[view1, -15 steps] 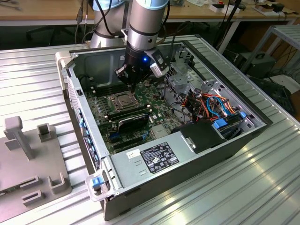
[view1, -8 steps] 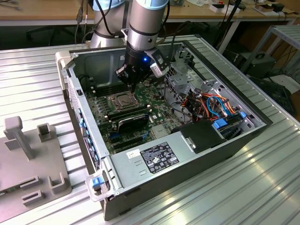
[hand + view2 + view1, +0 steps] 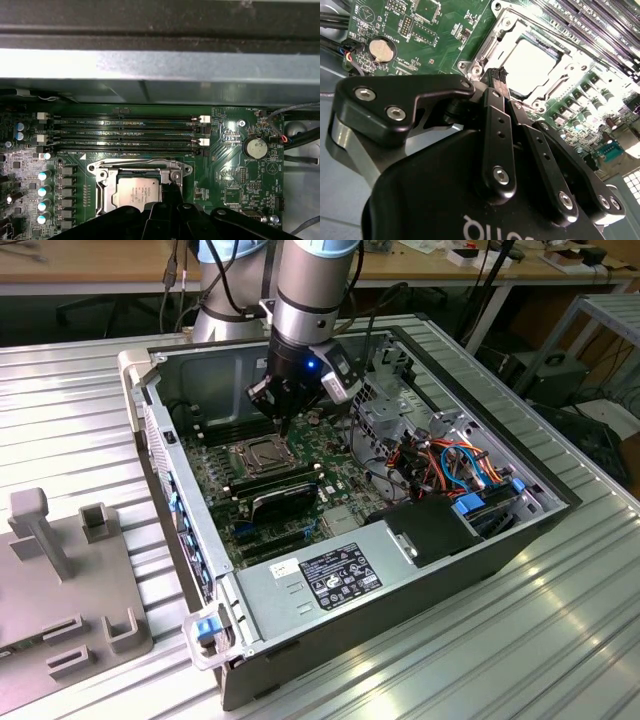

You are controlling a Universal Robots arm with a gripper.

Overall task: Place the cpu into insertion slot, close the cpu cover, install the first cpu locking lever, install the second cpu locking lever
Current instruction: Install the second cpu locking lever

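I have the gripper (image 3: 499,80) hanging just above the motherboard (image 3: 290,490) inside the open computer case (image 3: 450,560), its two black fingers (image 3: 496,107) pressed together with nothing between them, the tips right at the edge of the insertion slot (image 3: 530,65). The cpu (image 3: 135,192) sits flat in that slot, a square chip with a pale silver-grey top that glares nearly white in the second wrist view (image 3: 532,62). The cpu cover (image 3: 140,167) is a thin silvery frame lying down around the chip, with the chip showing through its square window. I can't tell whether the thin wire levers along the frame are latched. In the exterior view the slot (image 3: 252,455) lies toward the left of the board, with a black fan card (image 3: 285,502) just on its near side and the long black memory slots (image 3: 125,134) on its far side. Room is tight here: the far wall of the case (image 3: 160,75) runs just beyond the memory slots, and a grey drive cage (image 3: 385,420) with a bundle of orange and blue cables (image 3: 460,465) crowds the exterior view's right. The case stands on a ribbed metal worktop (image 3: 500,660), and a grey fixture plate (image 3: 70,580) lies well apart at the exterior view's left.
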